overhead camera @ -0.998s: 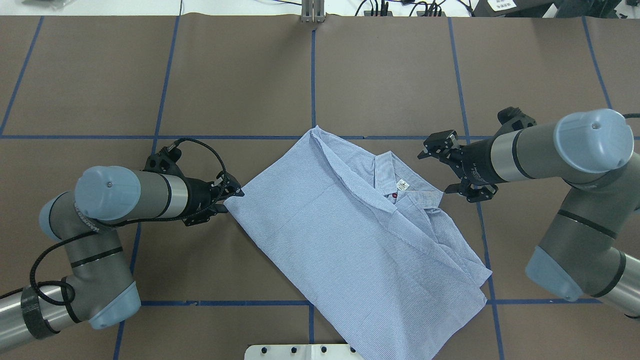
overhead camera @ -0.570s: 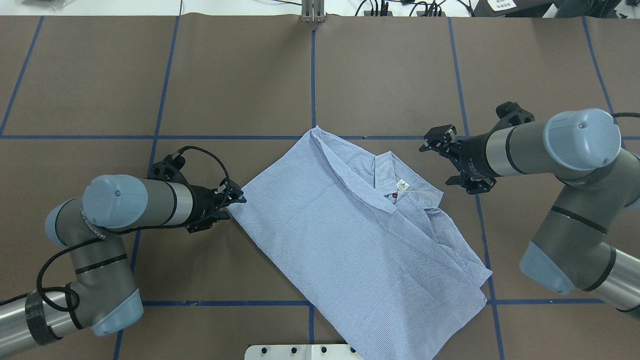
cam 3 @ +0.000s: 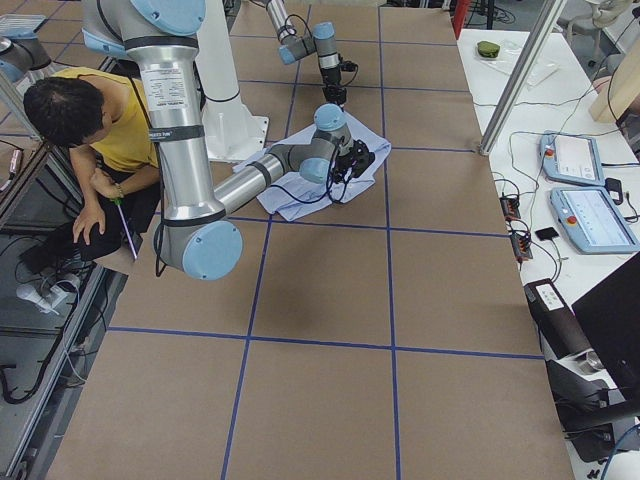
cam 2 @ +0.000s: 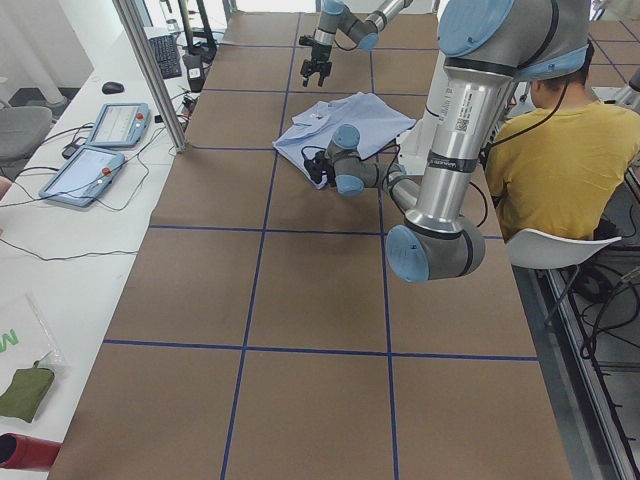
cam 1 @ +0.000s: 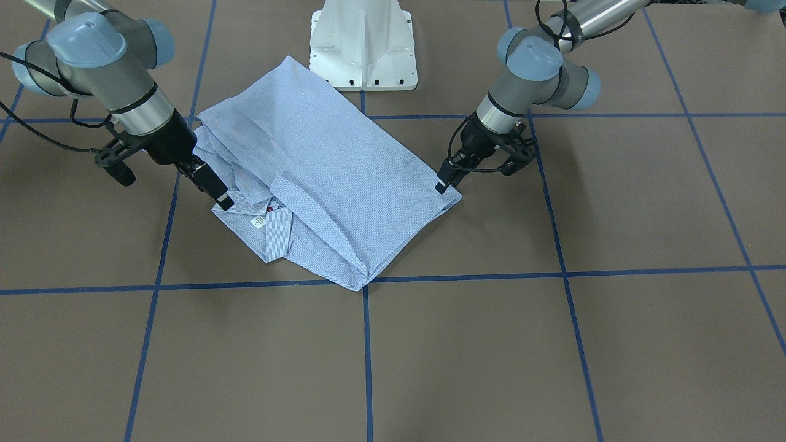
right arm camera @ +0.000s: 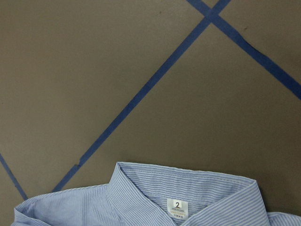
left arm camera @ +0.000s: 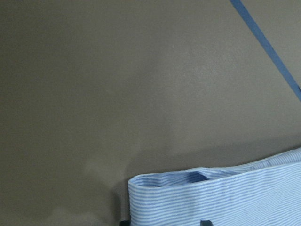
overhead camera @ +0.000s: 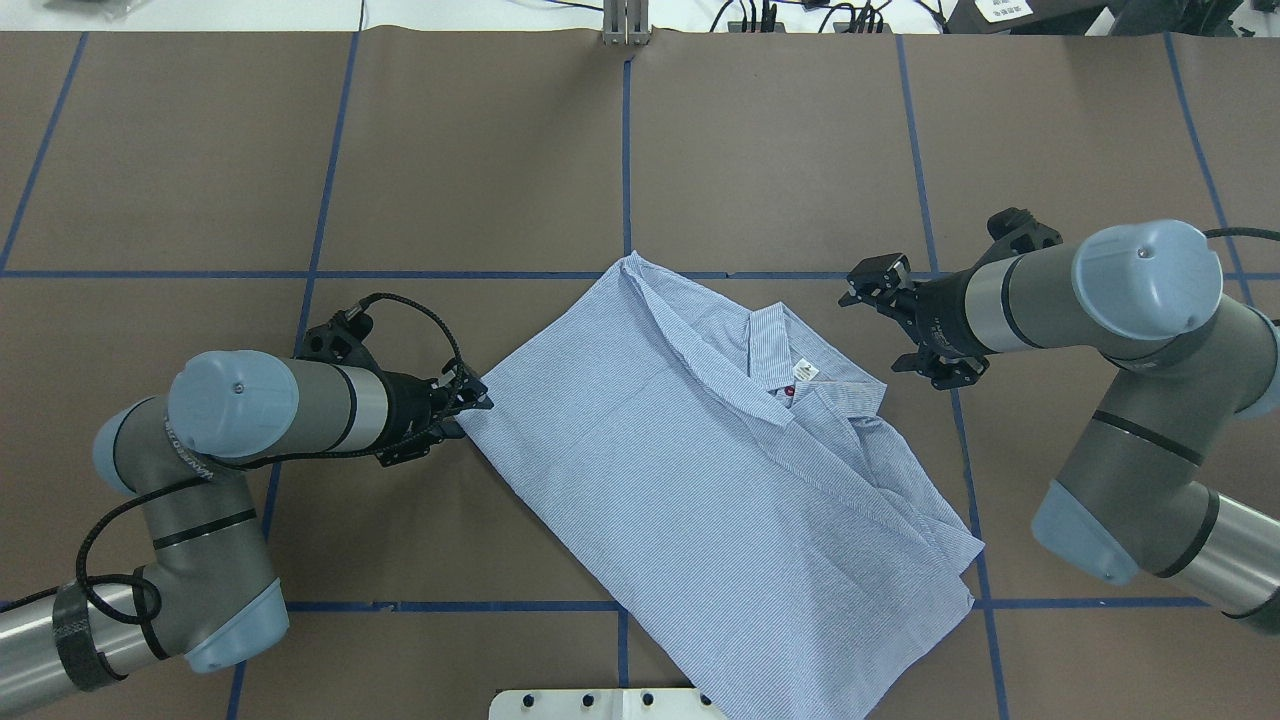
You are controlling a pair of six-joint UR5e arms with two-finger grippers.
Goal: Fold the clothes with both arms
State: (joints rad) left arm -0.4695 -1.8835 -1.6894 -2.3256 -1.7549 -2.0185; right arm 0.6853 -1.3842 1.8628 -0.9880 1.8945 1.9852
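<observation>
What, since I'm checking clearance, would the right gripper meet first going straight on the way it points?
Probably the collar of the light-blue striped button-up shirt, near its small white neck label. The open black two-finger right gripper slants down toward it; its exact height is unclear.

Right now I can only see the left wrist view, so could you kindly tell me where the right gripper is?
Observer: The right gripper is open, beside the collar end of the shirt.
Operator: Thank you. Is my left gripper holding anything?
Observer: Seen from overhead, it looks shut on the shirt's opposite corner.
</observation>
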